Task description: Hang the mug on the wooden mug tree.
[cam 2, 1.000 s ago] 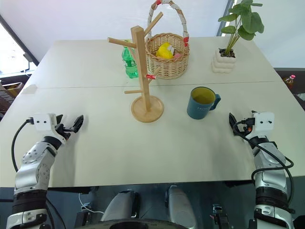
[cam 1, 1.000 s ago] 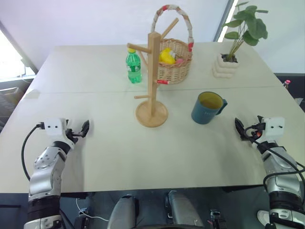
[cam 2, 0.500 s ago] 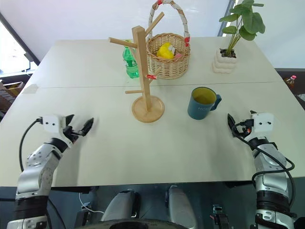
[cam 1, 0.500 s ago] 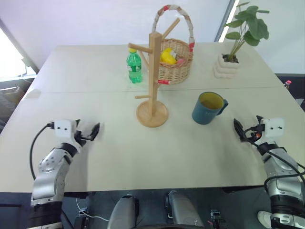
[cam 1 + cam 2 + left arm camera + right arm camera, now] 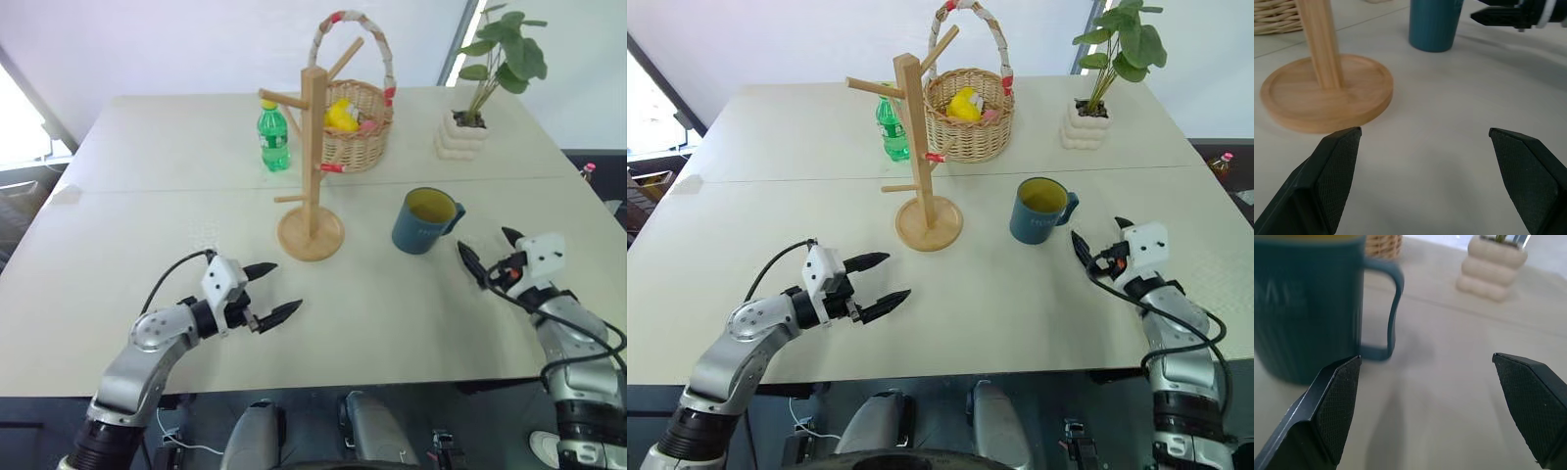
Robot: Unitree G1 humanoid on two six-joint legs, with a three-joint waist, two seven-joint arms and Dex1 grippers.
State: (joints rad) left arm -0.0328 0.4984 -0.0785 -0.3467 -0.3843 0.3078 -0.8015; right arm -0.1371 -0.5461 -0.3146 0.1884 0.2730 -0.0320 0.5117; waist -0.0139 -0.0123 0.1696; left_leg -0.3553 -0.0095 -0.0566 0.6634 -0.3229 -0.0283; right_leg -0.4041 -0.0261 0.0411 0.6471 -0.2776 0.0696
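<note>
The mug (image 5: pixel 424 221) is standing upright on the table (image 5: pixel 147 147), right of the middle and well in from the right edge, its handle pointing toward the far right corner. The wooden mug tree (image 5: pixel 312 176) is standing near the middle of the table, just left of the mug and clear of it, with no mug on its pegs. Behind the tree, toward the far edge, a green bottle (image 5: pixel 273 137) and a wicker basket (image 5: pixel 358 122) are sitting side by side — a potted plant (image 5: pixel 477 93) is standing nearer the far right corner.

The right gripper (image 5: pixel 487 254) is hovering just beside the mug on its handle side, fingers spread wide, touching nothing. The left gripper (image 5: pixel 269 292) is hanging over the table near its front edge, in front of the tree's base — its fingers are also wide apart and empty, pointing toward the right.
</note>
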